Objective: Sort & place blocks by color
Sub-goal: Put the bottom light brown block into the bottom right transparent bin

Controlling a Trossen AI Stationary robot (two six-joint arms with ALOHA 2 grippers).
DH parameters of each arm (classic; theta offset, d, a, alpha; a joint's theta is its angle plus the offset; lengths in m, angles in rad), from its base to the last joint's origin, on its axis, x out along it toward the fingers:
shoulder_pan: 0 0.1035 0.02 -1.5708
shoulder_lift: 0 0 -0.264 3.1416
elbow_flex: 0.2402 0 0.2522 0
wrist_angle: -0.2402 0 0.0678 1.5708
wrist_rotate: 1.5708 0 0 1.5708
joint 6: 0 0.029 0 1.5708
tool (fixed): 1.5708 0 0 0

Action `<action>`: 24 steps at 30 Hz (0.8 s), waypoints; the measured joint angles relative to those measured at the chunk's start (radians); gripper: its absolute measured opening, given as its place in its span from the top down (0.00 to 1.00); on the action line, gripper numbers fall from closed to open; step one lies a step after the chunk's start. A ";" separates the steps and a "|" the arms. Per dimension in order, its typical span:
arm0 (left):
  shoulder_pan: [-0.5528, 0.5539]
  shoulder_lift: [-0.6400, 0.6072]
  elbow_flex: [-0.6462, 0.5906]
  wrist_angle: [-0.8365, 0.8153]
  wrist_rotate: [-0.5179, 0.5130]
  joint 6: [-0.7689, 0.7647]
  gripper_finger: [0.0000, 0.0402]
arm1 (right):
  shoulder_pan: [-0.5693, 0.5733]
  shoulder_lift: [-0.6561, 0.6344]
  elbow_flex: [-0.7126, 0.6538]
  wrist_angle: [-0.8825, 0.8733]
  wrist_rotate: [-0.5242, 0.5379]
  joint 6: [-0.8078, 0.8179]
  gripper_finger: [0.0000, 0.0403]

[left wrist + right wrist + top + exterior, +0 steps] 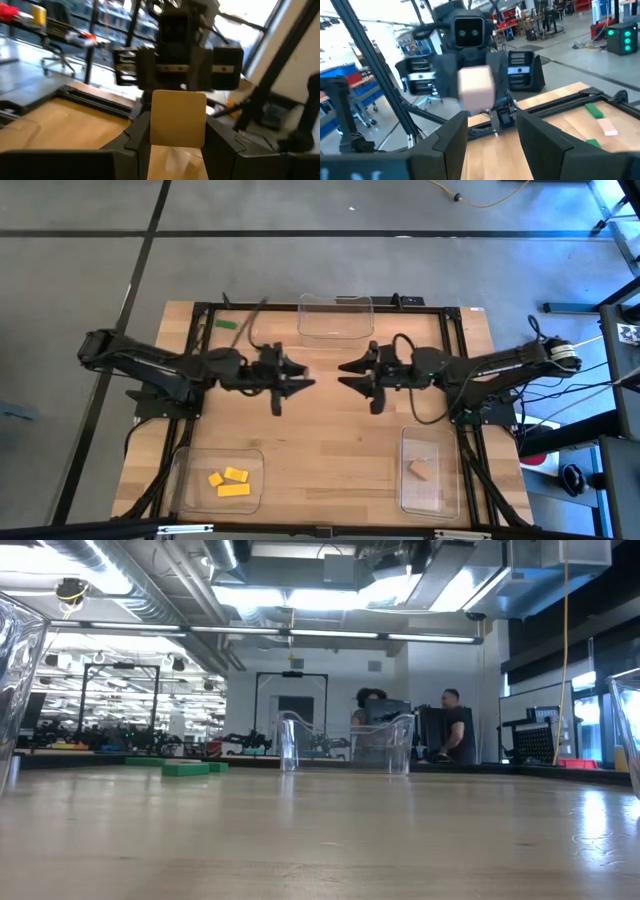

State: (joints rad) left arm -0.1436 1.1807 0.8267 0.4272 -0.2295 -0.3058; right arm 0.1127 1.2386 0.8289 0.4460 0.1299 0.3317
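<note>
Table [330, 430] | left gripper [305, 377] jaws clamp tan block [178, 119]

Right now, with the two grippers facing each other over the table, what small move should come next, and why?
Probably ease the right gripper forward until its open fingers straddle the tan block that the left gripper holds. A gap separates them, and the tray holding another tan piece lies on the right arm's side.

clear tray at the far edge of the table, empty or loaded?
Empty. From above, the clear plastic tray shows only bare wood through its floor; the low view shows nothing inside either.
</note>
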 joint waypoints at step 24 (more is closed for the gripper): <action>-0.002 0.219 0.429 -0.725 -0.180 0.599 0.69 | -0.072 0.093 0.115 -0.267 -0.122 0.802 0.29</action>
State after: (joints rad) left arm -0.1455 1.3995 1.2556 -0.2974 -0.4094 0.2929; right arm 0.0402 1.3320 0.9436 0.1790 0.0074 1.1342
